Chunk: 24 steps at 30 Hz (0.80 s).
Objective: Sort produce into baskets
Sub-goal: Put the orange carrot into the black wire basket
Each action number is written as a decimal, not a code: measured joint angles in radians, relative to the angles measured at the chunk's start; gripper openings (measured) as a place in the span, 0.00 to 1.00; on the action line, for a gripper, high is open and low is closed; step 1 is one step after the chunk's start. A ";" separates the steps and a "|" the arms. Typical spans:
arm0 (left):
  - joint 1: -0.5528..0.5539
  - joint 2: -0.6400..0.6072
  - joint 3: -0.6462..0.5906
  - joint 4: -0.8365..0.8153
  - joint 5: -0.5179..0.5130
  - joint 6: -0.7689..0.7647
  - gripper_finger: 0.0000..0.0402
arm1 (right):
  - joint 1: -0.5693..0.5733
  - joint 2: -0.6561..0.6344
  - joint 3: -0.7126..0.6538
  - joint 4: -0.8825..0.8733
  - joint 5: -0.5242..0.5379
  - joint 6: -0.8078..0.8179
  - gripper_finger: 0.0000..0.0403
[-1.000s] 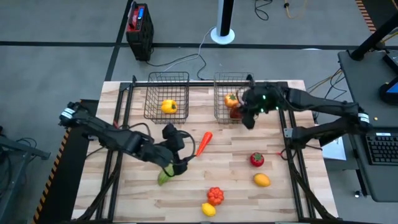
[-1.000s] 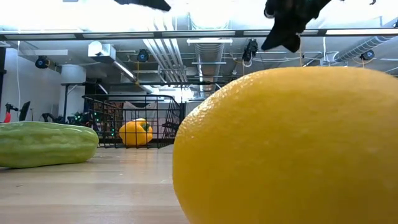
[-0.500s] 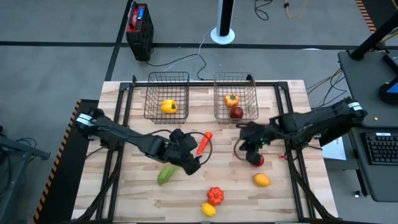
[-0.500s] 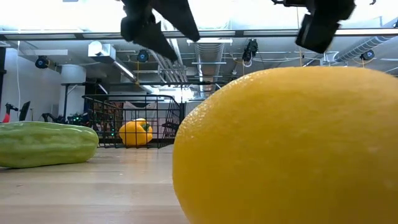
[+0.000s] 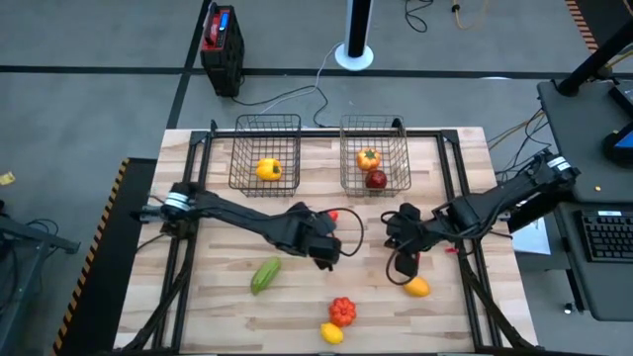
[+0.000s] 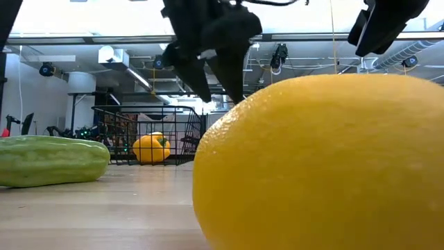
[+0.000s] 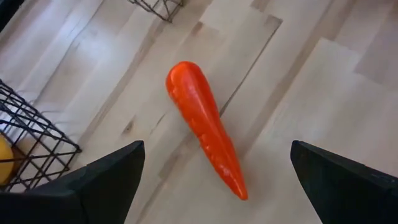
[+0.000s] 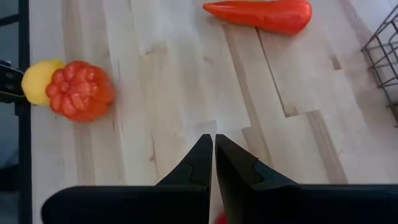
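Carrot (image 7: 205, 142) is the piece in hand for the left gripper (image 5: 323, 249), which hangs over the middle of the table (image 5: 445, 316) with its jaws wide apart and nothing between them. The carrot lies flat on the wood in front of the baskets, and in the high view only its thick end shows past the gripper. To do this step well, I judge the gripper should come straight down so that one finger passes on each side of the carrot, across its length and near the thicker half, where the body is less likely to slip out when the jaws close.

In the left wrist view the long axis of the carrot runs slanted between the two fingers (image 7: 99, 186), with the thin tip nearer the camera and the blunt end farther off, toward a basket corner (image 7: 37, 155). A small turn of the wrist may be needed so the jaws close square across it.

The right gripper (image 5: 401, 240) is close by, above the red tomato (image 5: 406, 261), jaws shut and empty.
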 joint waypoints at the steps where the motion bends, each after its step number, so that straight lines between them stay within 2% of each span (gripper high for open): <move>1: 0.004 0.016 0.020 -0.017 0.000 0.000 0.96 | 0.003 0.000 0.000 -0.001 0.003 0.000 0.03; 10: 0.026 0.119 0.112 -0.181 -0.037 -0.059 0.96 | 0.004 0.000 0.000 0.020 0.051 -0.005 0.03; 19: 0.038 0.135 0.109 -0.169 -0.034 -0.035 0.96 | 0.004 0.000 -0.001 0.022 0.068 -0.012 0.03; 24: 0.064 0.135 0.109 -0.092 0.043 -0.025 0.96 | 0.004 0.000 -0.001 0.022 0.076 -0.012 0.03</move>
